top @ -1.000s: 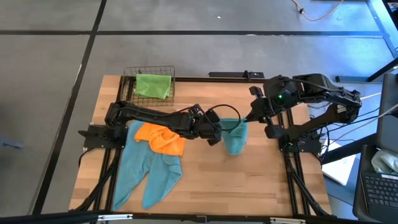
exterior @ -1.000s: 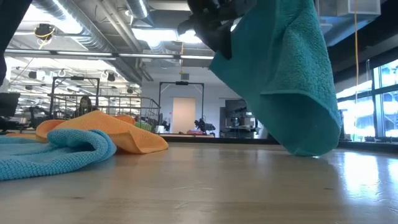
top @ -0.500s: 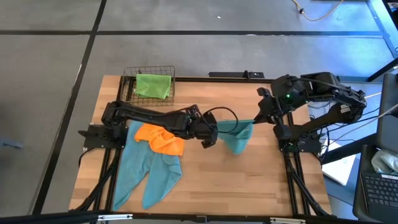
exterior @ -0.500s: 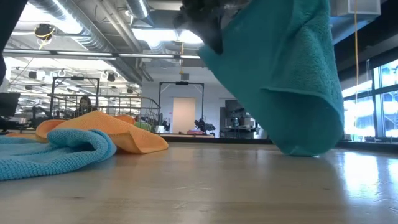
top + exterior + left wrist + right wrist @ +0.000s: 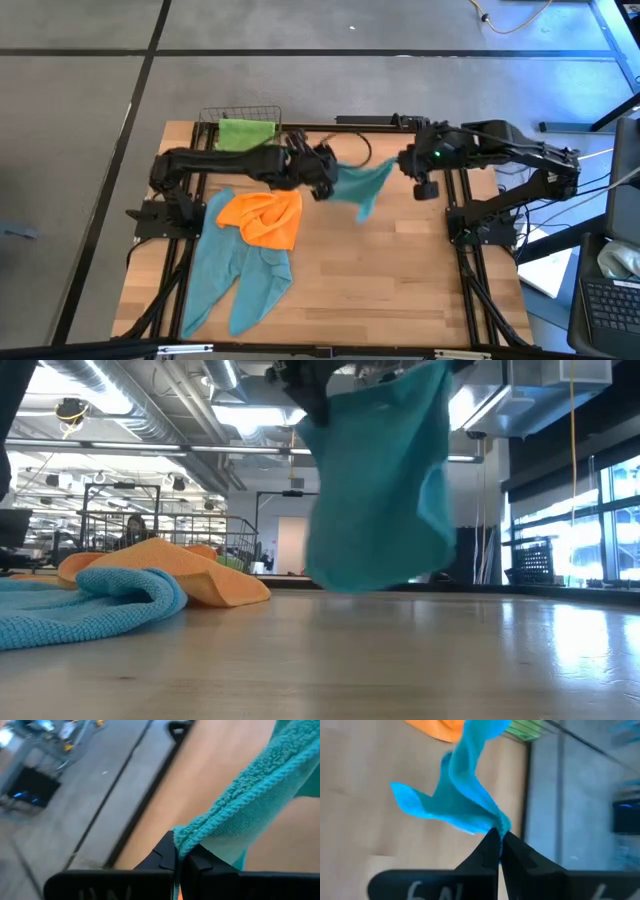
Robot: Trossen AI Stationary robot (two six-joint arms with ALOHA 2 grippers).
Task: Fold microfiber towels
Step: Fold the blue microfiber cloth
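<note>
Left gripper (image 5: pixel 325 183) and right gripper (image 5: pixel 405 165) each pinch the teal towel (image 5: pixel 360 185) tight; pulling apart could make a corner slip

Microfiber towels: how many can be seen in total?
4, perhaps more hidden: a teal towel held up between both arms, an orange one left of centre, a light blue one beneath it, a lime green one in the wire basket.

Wire basket (image 5: pixel 240 122) at the far left of the wooden table (image 5: pixel 400 280), grey floor (image 5: pixel 300 80) beyond

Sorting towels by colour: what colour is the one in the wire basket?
Lime green towel; the high view shows it best.
</note>
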